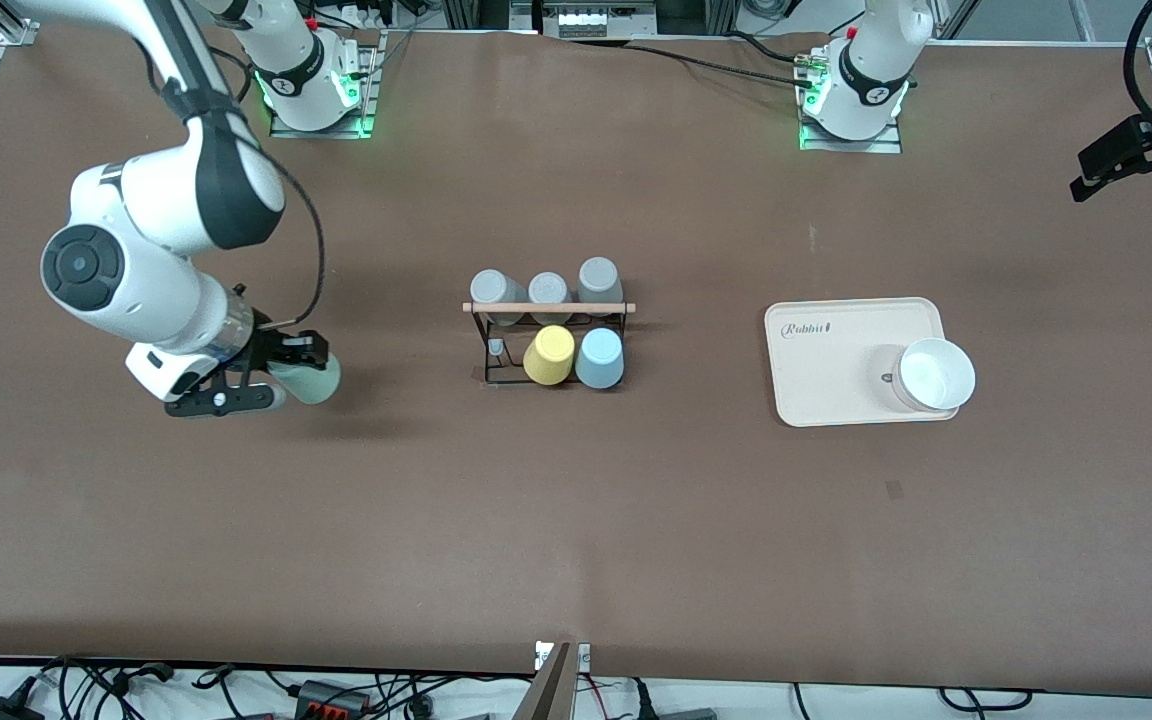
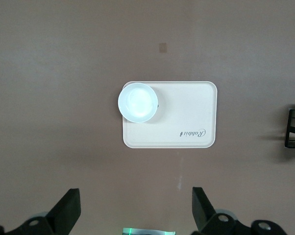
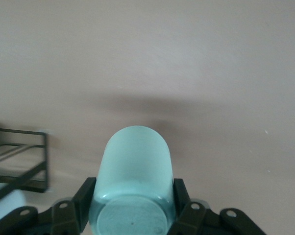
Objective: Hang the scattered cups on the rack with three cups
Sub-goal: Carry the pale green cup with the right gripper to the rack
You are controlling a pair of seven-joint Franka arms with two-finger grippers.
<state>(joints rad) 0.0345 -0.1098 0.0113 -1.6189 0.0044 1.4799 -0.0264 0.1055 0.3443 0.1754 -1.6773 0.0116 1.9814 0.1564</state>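
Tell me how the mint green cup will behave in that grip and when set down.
The mint green cup looks like thin plastic, so probably light and slightly springy. Its smooth tapered wall could slip between the right end effector fingers, which pinch it near one end. Lying on its side it would likely roll in a curve.

A wide brown matte tabletop (image 1: 576, 520) fills the scene, evenly lit; tangled black cables (image 1: 236, 690) lie along its near edge.
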